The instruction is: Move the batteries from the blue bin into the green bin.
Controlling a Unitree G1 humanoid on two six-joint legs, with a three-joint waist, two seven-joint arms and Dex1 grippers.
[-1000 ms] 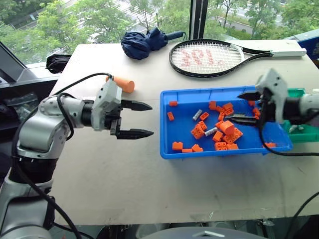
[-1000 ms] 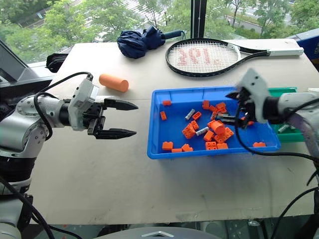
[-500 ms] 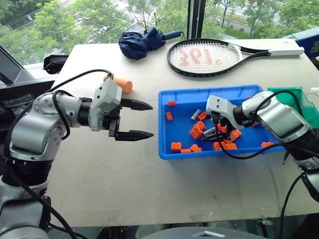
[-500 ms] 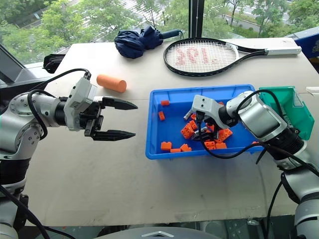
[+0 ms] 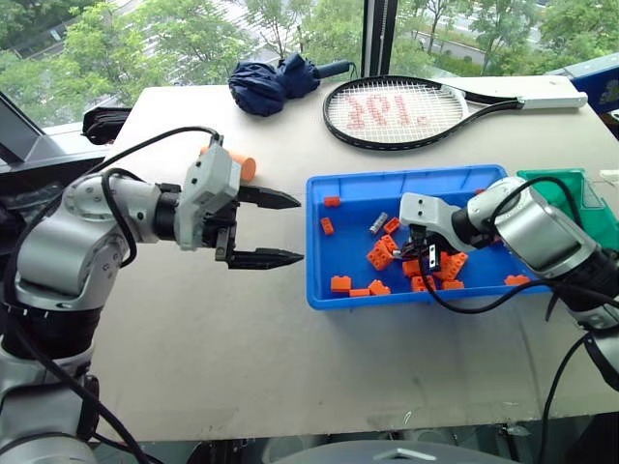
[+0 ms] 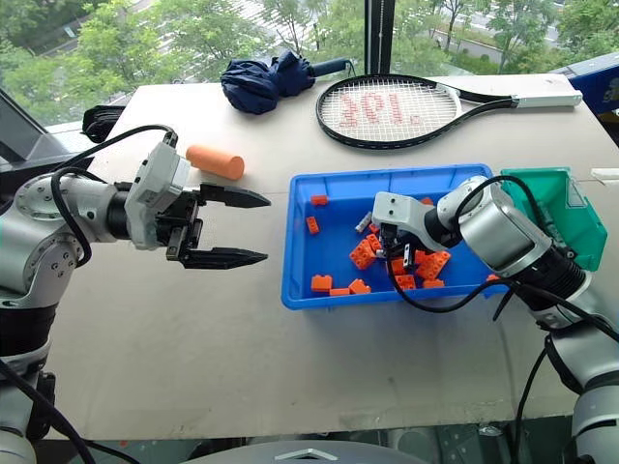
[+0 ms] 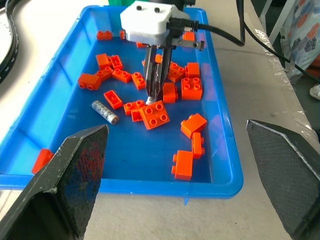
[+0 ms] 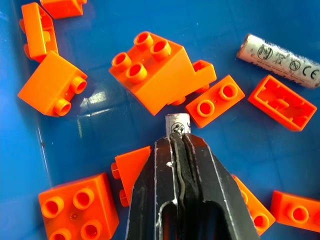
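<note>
One battery (image 8: 177,123) between right pincer (image 8: 181,145) tips

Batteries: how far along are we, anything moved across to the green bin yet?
Some already done: I can see batteries inside the green bin. In hand: the right tool is shut on one battery down in the blue bin, not yet lifted. Left: carry it over, then fetch the loose battery among the orange bricks. The left tool hangs open beside the bin.
</note>
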